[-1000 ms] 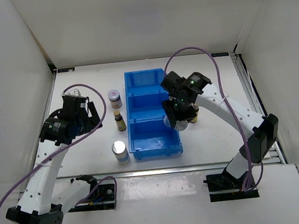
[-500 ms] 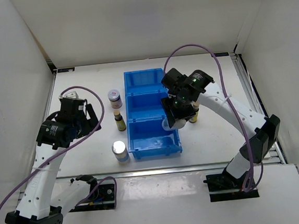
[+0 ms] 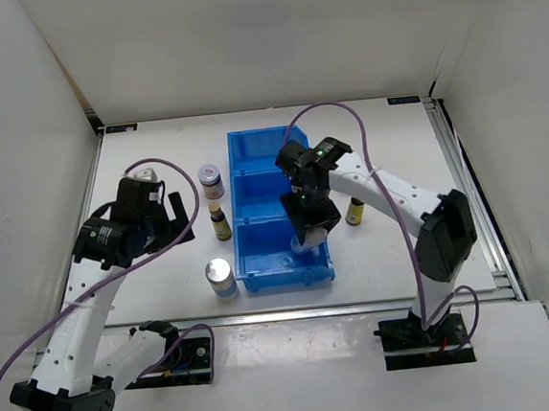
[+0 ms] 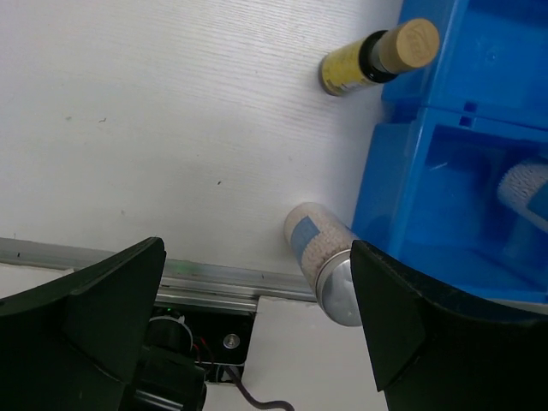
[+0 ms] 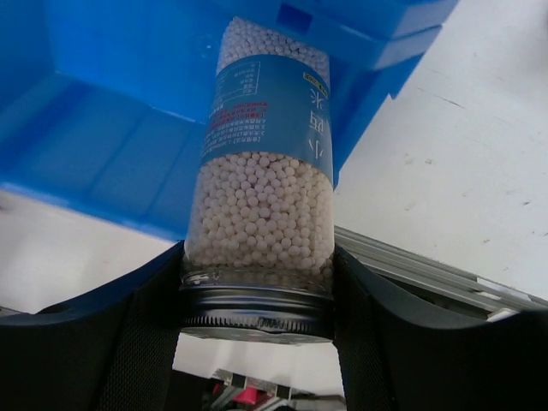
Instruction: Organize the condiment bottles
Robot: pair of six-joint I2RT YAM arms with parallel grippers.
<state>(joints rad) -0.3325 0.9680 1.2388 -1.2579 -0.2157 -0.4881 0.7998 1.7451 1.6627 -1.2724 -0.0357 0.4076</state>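
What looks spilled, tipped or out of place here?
Nothing stands out. The right end effector holds a bead-filled bottle at the blue bin's near compartment; the other bottles stand upright beside it, nothing spilled.

Tall silver-topped bead-filled cylinder point(image 5: 261, 214): small label print illegible. Blue three-compartment plastic bin point(image 4: 381, 188): cut off in left wrist view.

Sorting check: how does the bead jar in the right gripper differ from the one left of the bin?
The held bead jar is clamped in the right gripper, in the blue bin's near compartment; the free bead jar stands ungripped on the table, outside the bin. Both: white beads, blue label, silver lid.
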